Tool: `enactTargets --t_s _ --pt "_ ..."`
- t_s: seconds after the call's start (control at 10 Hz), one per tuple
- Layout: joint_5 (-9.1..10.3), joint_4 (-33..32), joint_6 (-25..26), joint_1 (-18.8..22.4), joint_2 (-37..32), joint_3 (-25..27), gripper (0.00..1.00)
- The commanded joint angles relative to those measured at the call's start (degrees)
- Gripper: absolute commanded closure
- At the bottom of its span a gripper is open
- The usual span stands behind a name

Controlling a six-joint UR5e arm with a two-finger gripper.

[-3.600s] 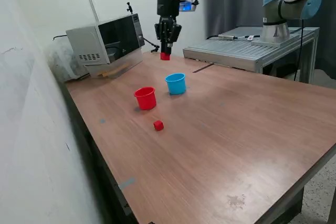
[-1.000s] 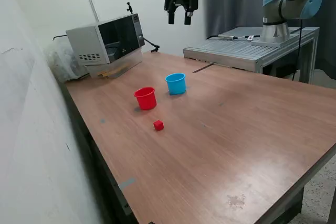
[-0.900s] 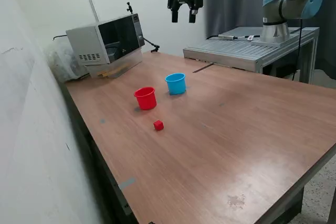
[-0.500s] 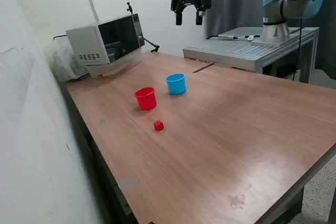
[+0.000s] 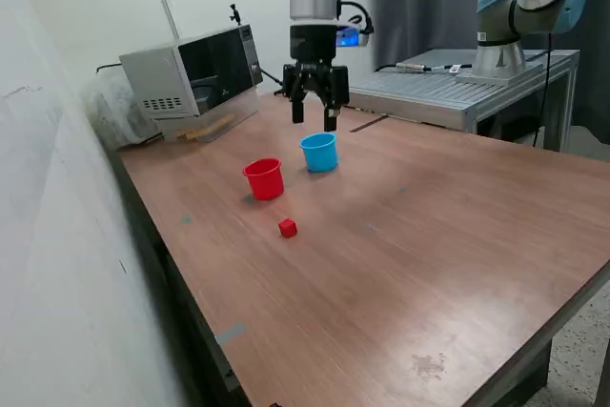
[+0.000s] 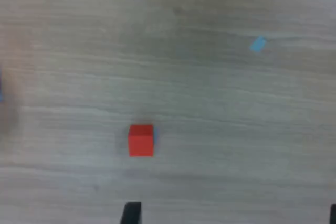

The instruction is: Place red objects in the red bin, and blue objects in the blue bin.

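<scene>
Hand [image 5: 314,122] held empty, fingers apart, above table [image 5: 457,235] | blue cup [image 5: 319,152] off to its side, red cup [image 5: 264,178] beside | red cube [image 5: 288,228] loose in front of cups, likely next to be picked.

A robotics lab: a wood-grain worktop [image 5: 429,264] fills the frame's centre, a microwave [image 5: 191,78] stands at upper left against a bare white wall, and a metal bench [image 5: 448,92] carries the robot arm's base before dark curtains, upper right.
</scene>
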Motion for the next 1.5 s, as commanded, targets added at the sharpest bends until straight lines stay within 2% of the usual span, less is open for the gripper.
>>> enactTargets --t_s 0.0,0.6,1.3,1.4 --pt "-0.22 -1.9 0.1 -1.0 8.8 -5.8 0.0" --pt "-0.48 -5.4 0.2 -2.7 17.1 -9.9 0.0" --pt "-0.84 -6.2 0.2 -4.0 19.2 -10.6 0.0" --pt "-0.84 -6.4 0.2 -4.2 19.2 -10.6 1.0"
